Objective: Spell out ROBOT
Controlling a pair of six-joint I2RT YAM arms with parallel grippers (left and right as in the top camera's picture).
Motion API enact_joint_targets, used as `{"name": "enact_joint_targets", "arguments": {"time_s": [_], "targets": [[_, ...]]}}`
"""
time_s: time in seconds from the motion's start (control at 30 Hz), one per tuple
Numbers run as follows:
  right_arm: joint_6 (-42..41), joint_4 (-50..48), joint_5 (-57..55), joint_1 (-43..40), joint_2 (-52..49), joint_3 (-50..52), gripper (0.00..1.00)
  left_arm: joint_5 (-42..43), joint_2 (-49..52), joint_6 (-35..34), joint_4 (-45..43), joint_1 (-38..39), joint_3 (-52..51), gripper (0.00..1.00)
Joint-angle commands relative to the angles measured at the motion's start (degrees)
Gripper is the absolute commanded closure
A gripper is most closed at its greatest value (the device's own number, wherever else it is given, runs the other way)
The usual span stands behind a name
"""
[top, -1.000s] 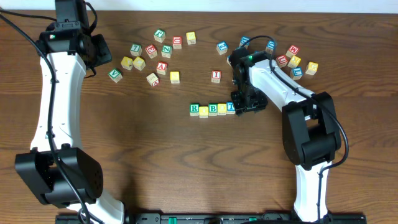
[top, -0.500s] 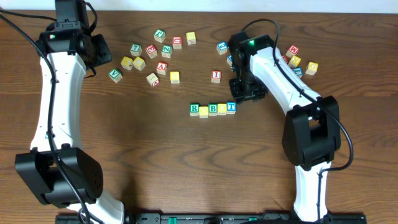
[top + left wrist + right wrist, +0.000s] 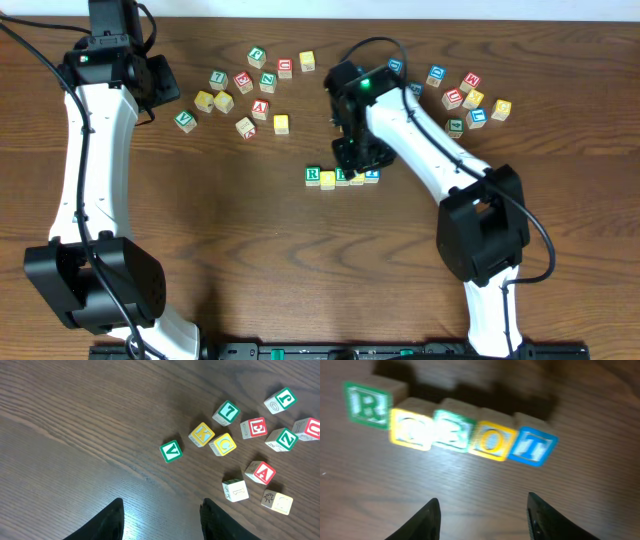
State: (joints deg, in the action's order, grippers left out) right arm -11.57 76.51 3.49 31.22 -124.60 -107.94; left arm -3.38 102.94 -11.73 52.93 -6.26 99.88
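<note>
Right gripper point(image 3: 482, 510) now leftward, above ROBOT point(image 3: 452, 430)

place: robot lab bench | seen: white-and-black jointed left robot arm point(image 3: 95, 150) and matching right robot arm point(image 3: 420, 140) on dark brown wood-grain table point(image 3: 250, 270) | black cable point(image 3: 372, 42) looping overhead | small painted wooden alphabet cubes point(image 3: 281, 124) scattered

left gripper point(image 3: 161, 506) parted, right gripper point(image 3: 483, 501) parted, both empty
</note>
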Motion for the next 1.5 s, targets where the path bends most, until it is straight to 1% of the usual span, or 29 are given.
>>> {"name": "enact_joint_targets", "arguments": {"time_s": [0.0, 0.23, 0.43, 0.57, 0.7, 0.73, 0.9, 1.23, 1.47], "targets": [[-0.4, -0.9, 1.5, 2.1, 1.9, -0.7, 0.48, -0.5, -0.7, 1.0, 0.2, -0.1, -0.5, 0.51], [-1.7, -2.8, 2.1, 4.0, 1.9, -0.6, 0.48, -0.5, -0.7, 1.0, 0.2, -0.1, -0.5, 0.52], [-1.7, -4.4, 3.2, 5.1, 1.9, 0.8, 0.50, -0.5, -0.7, 1.0, 0.2, -0.1, -0.5, 0.51], [-1.7, -4.8, 3.4, 5.8, 1.9, 1.7, 0.61, -0.5, -0.7, 1.0, 0.2, -0.1, -0.5, 0.51], [-1.7, -5.4, 3.4, 6.6, 1.9, 1.9, 0.75, -0.5, -0.7, 1.0, 0.2, -0.1, -0.5, 0.52], [-1.7, -5.6, 3.4, 7.0, 1.9, 1.9, 0.82, -0.5, -0.7, 1.0, 0.2, -0.1, -0.5, 0.52], [-2.8, -6.6, 3.3, 8.2, 1.7, 1.9, 0.93, -0.5, -0.7, 1.0, 0.2, -0.1, -0.5, 0.51], [-4.3, -9.8, 3.3, 9.4, 1.6, 4.6, 0.99, -0.5, -0.7, 1.0, 0.2, -0.1, -0.5, 0.51], [-5.8, -14.5, 2.8, 9.3, 1.6, 9.7, 0.99, -0.5, -0.7, 1.0, 0.2, -0.1, -0.5, 0.51]]}}
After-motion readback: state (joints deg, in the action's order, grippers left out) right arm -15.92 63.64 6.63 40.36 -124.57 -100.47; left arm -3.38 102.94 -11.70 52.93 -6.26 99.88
